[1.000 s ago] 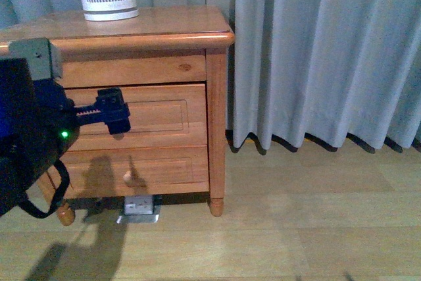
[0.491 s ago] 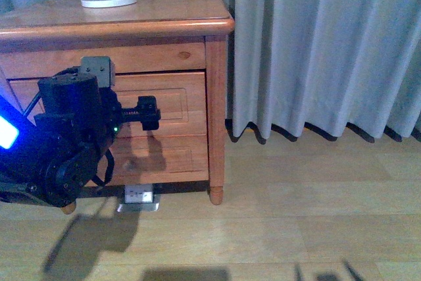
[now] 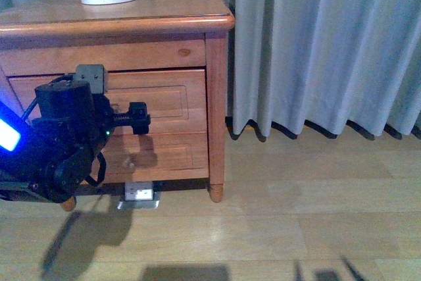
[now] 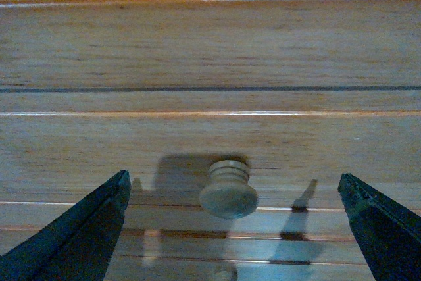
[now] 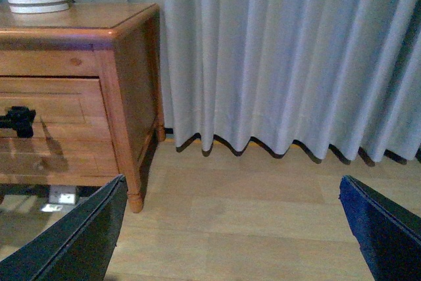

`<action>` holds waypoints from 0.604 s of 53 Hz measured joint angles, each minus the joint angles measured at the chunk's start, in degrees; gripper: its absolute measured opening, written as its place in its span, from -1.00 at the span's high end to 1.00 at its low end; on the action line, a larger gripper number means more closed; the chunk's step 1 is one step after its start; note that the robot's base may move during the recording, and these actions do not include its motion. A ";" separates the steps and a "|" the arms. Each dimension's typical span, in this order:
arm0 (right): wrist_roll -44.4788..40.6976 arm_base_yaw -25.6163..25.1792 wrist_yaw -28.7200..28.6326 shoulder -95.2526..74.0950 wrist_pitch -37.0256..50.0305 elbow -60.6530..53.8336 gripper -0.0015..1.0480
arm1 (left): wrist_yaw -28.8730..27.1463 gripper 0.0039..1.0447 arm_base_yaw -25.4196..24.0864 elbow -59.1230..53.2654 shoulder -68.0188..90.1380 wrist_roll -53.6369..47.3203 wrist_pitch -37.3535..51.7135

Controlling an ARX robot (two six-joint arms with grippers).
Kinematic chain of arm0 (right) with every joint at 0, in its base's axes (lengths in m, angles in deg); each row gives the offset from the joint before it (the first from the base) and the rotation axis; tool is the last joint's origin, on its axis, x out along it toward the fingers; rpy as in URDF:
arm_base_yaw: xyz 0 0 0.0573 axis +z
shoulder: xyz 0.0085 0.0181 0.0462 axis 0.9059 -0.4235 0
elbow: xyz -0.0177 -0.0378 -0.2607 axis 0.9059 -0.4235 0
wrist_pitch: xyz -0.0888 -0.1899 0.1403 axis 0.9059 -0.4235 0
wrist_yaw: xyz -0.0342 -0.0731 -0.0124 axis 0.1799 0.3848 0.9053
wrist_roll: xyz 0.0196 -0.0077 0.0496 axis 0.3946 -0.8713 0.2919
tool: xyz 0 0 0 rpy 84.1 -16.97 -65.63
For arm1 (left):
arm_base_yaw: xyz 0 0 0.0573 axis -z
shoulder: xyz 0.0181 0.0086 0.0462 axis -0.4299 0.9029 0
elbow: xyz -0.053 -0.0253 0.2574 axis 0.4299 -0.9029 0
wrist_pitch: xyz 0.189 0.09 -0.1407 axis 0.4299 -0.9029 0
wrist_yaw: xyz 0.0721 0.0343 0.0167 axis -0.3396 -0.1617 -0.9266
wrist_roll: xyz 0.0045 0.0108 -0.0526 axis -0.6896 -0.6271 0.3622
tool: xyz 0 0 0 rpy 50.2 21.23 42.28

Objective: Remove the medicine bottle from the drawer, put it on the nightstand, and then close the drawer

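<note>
Left tool (image 3: 138, 118) at 9 o'clock, fingers apart flanking knob (image 4: 228, 192) of drawer (image 4: 210, 51); a shallow close could slip off its rounded cap.

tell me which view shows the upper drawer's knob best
Left wrist view: the upper drawer's knob sits close up and unobstructed, framed by the open left end effector. In the front and right wrist views, that end effector hides it.
</note>
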 joint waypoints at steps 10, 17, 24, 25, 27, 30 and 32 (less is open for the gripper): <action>0.00 0.00 0.00 0.00 0.00 0.00 -0.87 | 0.02 -0.87 -0.11 0.83 0.02 0.37 -0.70; 0.00 0.00 0.00 0.00 0.00 0.00 -0.87 | 0.04 -0.87 -0.15 1.29 0.02 0.87 -2.43; 0.00 0.00 0.00 0.00 0.00 0.00 -0.87 | 0.13 -0.87 -0.15 1.81 0.50 0.96 -2.62; -0.02 0.00 0.00 0.00 0.00 0.00 -0.87 | 0.13 -0.87 -0.15 1.90 0.61 1.01 -2.62; 0.00 0.00 0.00 0.00 0.00 0.00 -0.87 | 0.11 -0.87 -0.13 1.97 0.72 1.03 -2.62; 0.00 0.00 0.00 0.00 0.00 0.00 -0.87 | 0.11 -0.87 -0.13 2.01 0.85 1.05 -2.62; 0.00 0.00 0.00 0.00 0.00 0.00 -0.87 | 0.13 -0.87 -0.13 2.05 0.87 1.05 -2.64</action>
